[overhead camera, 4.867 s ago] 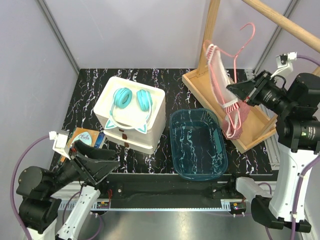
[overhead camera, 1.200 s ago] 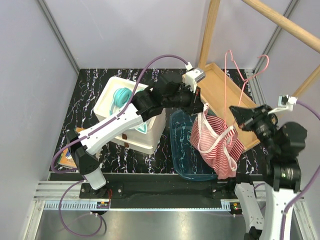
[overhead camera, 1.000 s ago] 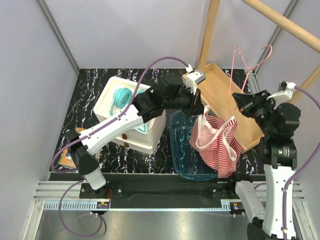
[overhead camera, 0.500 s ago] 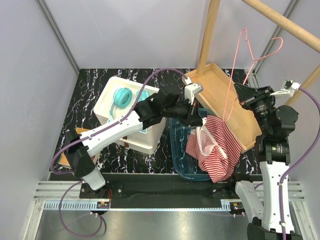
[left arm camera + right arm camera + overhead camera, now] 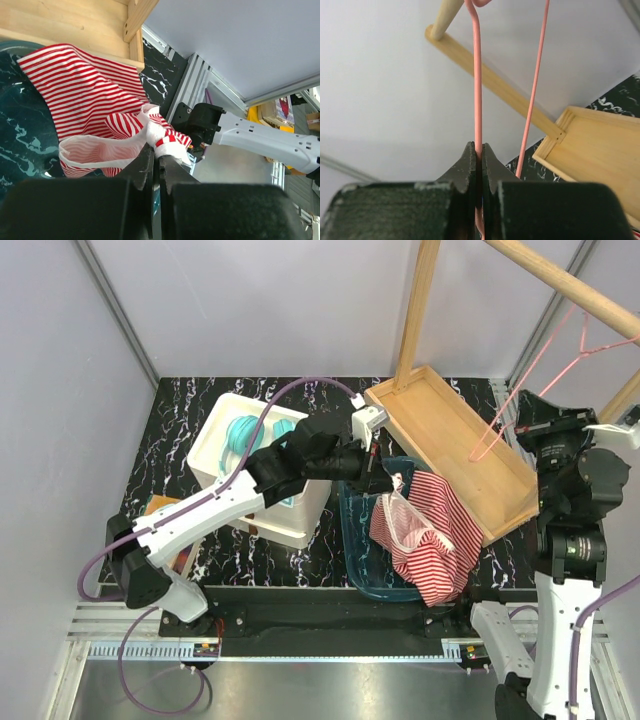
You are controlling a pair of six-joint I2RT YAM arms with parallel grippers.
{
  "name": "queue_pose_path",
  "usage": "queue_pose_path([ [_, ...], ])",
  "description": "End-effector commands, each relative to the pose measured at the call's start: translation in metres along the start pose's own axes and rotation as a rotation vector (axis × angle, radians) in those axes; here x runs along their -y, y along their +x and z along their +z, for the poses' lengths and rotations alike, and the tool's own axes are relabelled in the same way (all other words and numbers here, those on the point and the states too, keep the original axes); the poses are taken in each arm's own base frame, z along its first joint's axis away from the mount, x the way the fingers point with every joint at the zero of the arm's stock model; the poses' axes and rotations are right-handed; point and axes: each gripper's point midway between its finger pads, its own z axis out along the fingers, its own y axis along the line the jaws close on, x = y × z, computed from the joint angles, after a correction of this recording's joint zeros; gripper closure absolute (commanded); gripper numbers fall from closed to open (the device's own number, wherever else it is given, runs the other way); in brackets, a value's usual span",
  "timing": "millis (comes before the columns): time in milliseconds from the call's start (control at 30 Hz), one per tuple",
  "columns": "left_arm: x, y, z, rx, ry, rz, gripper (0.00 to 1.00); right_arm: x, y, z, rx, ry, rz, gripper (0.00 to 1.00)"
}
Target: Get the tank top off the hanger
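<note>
Separation is what we see now. Half a second ago the pink wire stood just beside the striped cloth; now the hanger (image 5: 530, 375) is lifted up and away to the right, with its lower corner over the wooden tray (image 5: 425, 410) and apart from the garment. The right gripper (image 5: 522, 418) carries it. In the right wrist view its fingers are clenched on the wire (image 5: 477, 75), with no gap between them.

The tank top (image 5: 432, 538) has sunk meanwhile. It hangs in a bunch from the left gripper (image 5: 378, 478) and drapes over the right side of the blue tub (image 5: 350, 530), its lower hem spilling past the tub's near rim. In the left wrist view the left gripper (image 5: 156, 154) is pinched tight on a pale edge of the cloth (image 5: 95, 107), where a strap or neckline is gathered.

We judge that no strap loops the wire any longer, though the overhead view is too coarse to rule out a thread of contact. If so, the removal itself is done, and what is left is only to let the garment down and put the hanger somewhere.
</note>
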Motion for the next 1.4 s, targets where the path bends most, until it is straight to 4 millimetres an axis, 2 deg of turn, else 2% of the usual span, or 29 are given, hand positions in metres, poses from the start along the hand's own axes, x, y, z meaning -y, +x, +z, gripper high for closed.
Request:
queue_pose_path([
  [0,0.017,-0.018,-0.020,0.083,0.024,0.031,1.00,0.024,-0.033,0.018,0.146,0.192,0.013,1.00],
  [100,0.019,-0.017,-0.025,0.086,0.028,0.025,1.00,0.027,-0.042,0.026,0.180,0.239,0.031,1.00],
  [333,0.023,-0.017,-0.031,0.095,0.031,0.018,1.00,0.042,-0.038,0.046,0.161,0.348,0.058,1.00],
  [533,0.026,-0.018,-0.033,0.098,0.038,0.018,1.00,0.052,-0.026,0.038,0.120,0.374,0.049,1.00],
  [567,0.027,-0.019,-0.033,0.100,0.039,0.019,1.00,0.053,-0.023,0.036,0.107,0.372,0.038,0.96],
  [600,0.027,-0.020,-0.034,0.102,0.036,0.020,1.00,0.053,-0.021,0.033,0.097,0.366,0.036,0.85],
  [667,0.029,-0.023,-0.035,0.110,0.039,0.025,1.00,0.054,-0.014,0.023,0.069,0.350,0.020,0.74],
  [733,0.030,-0.026,-0.037,0.116,0.038,0.032,1.00,0.054,-0.011,0.011,0.057,0.333,0.008,0.56],
  [800,0.034,-0.031,-0.041,0.128,0.039,0.039,1.00,0.052,-0.005,0.003,0.021,0.304,-0.028,0.43],
  [833,0.035,-0.033,-0.042,0.130,0.038,0.044,1.00,0.050,-0.005,-0.006,0.008,0.293,-0.041,0.31],
  [900,0.039,-0.040,-0.045,0.144,0.041,0.056,1.00,0.042,0.000,-0.021,-0.034,0.246,-0.076,0.21],
  [933,0.040,-0.042,-0.046,0.149,0.041,0.066,1.00,0.044,0.006,-0.029,-0.065,0.248,-0.095,0.14],
  [1000,0.044,-0.049,-0.049,0.159,0.040,0.075,1.00,0.040,0.008,-0.050,-0.091,0.214,-0.137,0.08],
  [1067,0.049,-0.057,-0.053,0.176,0.042,0.090,1.00,0.041,0.019,-0.068,-0.148,0.183,-0.185,0.00],
  [1100,0.051,-0.059,-0.053,0.179,0.045,0.094,1.00,0.038,0.021,-0.084,-0.154,0.149,-0.201,0.00],
  [1233,0.063,-0.079,-0.060,0.218,0.060,0.119,1.00,0.038,0.057,-0.128,-0.283,0.017,-0.246,0.00],
  [1300,0.065,-0.085,-0.060,0.224,0.062,0.121,1.00,0.039,0.076,-0.144,-0.342,-0.054,-0.254,0.00],
  [1367,0.076,-0.097,-0.065,0.251,0.086,0.134,1.00,0.030,0.099,-0.157,-0.445,-0.168,-0.249,0.00],
])
